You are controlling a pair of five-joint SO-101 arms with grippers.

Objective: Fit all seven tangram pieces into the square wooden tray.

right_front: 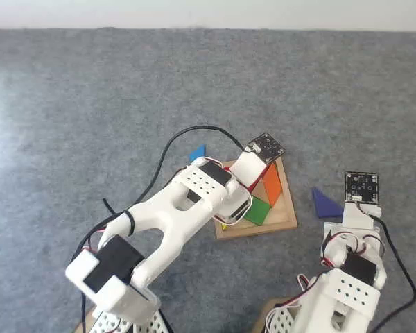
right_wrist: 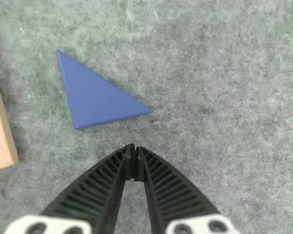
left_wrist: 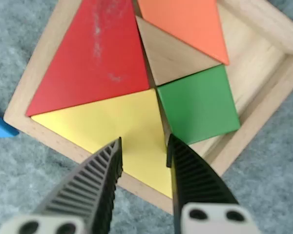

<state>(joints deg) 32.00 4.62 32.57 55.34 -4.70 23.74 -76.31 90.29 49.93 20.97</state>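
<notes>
since the dark blue triangle point(right_front: 324, 203) lies flat on the grey counter point(right_front: 90, 104) right of centre in the high view, just beside the right rim of the wooden tray point(right_front: 289, 220) but apart from it, the coming move likely belongs to the right arm at the lower right. the triangle's long edge runs from upper left down to lower right in that frame, and its square corner points toward the tray. the right arm's fingers point(right_wrist: 112, 180) sit just short of its nearest sharp point, pressed together and empty, so they would have to part before any pick. farther out, the tray at frame centre holds the red piece point(left_wrist: 95, 58), yellow piece point(left_wrist: 122, 122), green piece point(left_wrist: 198, 105) and orange piece point(left_wrist: 185, 22). the left arm's fingers point(left_wrist: 100, 175) hang over the yellow piece, slightly apart and holding nothing. a light blue piece point(right_front: 197, 151) lies on the counter off the tray's upper left, nearer the left arm.
</notes>
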